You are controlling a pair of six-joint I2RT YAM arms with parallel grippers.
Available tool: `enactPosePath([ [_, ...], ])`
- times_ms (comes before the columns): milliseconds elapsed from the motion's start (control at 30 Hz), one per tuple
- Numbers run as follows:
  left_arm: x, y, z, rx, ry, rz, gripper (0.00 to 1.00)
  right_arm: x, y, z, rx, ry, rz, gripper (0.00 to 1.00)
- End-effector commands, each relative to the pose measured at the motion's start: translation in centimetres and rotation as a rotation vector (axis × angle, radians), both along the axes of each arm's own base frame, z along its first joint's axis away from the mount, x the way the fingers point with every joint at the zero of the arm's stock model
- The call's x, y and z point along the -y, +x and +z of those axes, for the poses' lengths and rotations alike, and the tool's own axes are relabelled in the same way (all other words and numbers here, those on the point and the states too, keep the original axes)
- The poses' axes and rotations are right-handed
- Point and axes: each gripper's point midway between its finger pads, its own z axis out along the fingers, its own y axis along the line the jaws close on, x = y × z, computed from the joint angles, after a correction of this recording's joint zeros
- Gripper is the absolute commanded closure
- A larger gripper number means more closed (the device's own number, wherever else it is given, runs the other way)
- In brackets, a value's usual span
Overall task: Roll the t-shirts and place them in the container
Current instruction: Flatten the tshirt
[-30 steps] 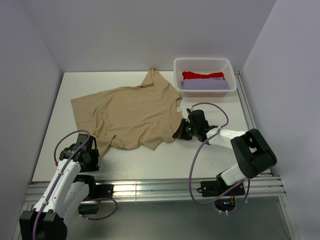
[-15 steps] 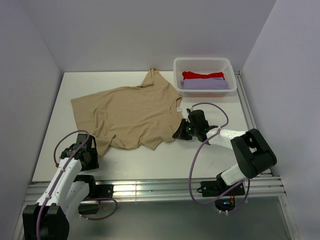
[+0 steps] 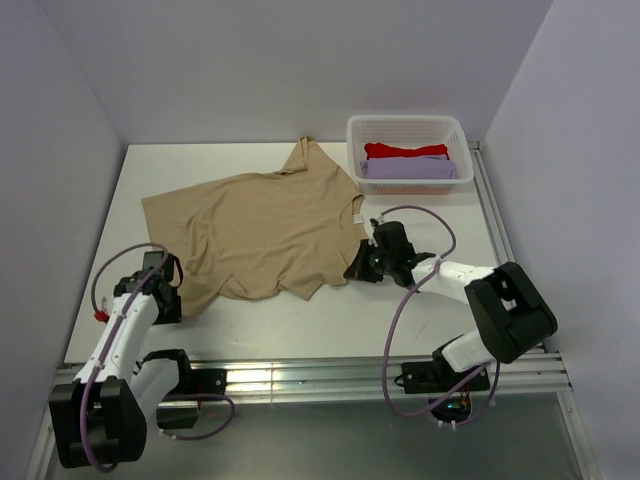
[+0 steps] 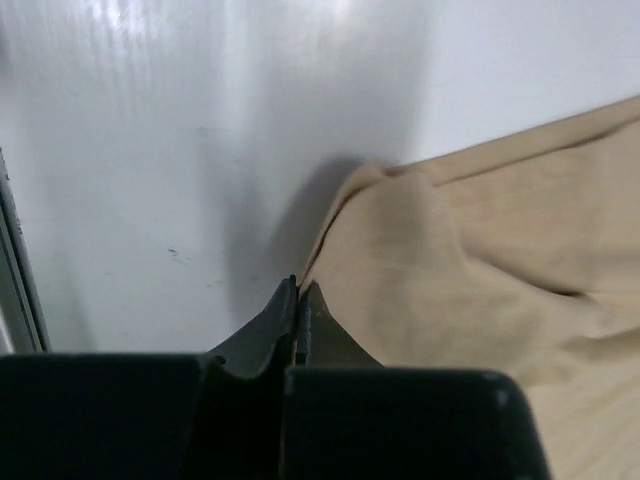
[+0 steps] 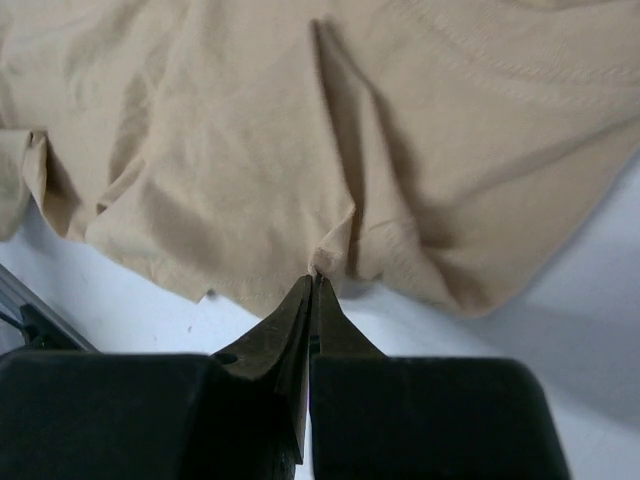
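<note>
Left end effector (image 4: 298, 288) has swung onto the tan t-shirt (image 4: 480, 250) hem, pinching it; right end effector (image 5: 312, 280) still pinching the shoulder edge near the collar.

We see a plain tan tee (image 3: 260, 225) with a small white label (image 3: 357, 216), lying on a white table (image 3: 430, 305). A white lattice basket (image 3: 400, 122) holds a plain red tee (image 3: 405, 150) and a plain lavender tee (image 3: 408, 170). The left arm (image 3: 125, 335) and right arm (image 3: 455, 272) are white with black joints and purple cables (image 3: 387, 335). The walls (image 3: 300, 60) are pale greyish lilac.
</note>
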Motion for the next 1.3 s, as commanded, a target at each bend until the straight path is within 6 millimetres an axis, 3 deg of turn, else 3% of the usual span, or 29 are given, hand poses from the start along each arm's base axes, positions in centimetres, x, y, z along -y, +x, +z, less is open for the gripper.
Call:
enactPosePath([
  [0, -2.3, 0.2, 3.2, -0.041, 0.112, -0.05, 0.99, -0.3, 0.1, 2.4, 0.068, -0.013, 0.0, 1.0],
  [233, -2.8, 0.6, 4.0, -0.048, 0.088, -0.118, 1.0, 1.8, -1.7, 6.6, 0.142, -0.003, -0.072, 1.0],
  [267, -2.9, 0.6, 4.4, -0.055, 0.091, -0.122, 1.0, 2.1, -2.0, 8.1, 0.183, 0.014, -0.083, 1.0],
  [367, -3.6, 0.8, 5.6, -0.084, 0.11, -0.145, 1.0, 3.0, -3.0, 9.6, 0.208, 0.016, -0.105, 1.0],
  [567, -4.7, 0.0, 7.6, -0.158, 0.094, -0.158, 0.99, 3.6, -4.8, 10.5, 0.204, 0.029, -0.108, 1.0],
  [833, -6.3, -1.0, 10.8, -0.086, 0.15, -0.134, 0.99, 3.7, -6.2, 12.0, 0.233, 0.059, -0.111, 1.0],
  [1133, -7.9, -1.9, 9.9, -0.171, 0.117, -0.135, 0.99, 4.2, -6.5, 14.7, 0.29, 0.055, -0.13, 1.0],
  [1267, -7.6, -2.2, 9.5, -0.152, 0.093, -0.147, 0.99, 4.5, -6.9, 15.4, 0.301, 0.056, -0.129, 1.0],
])
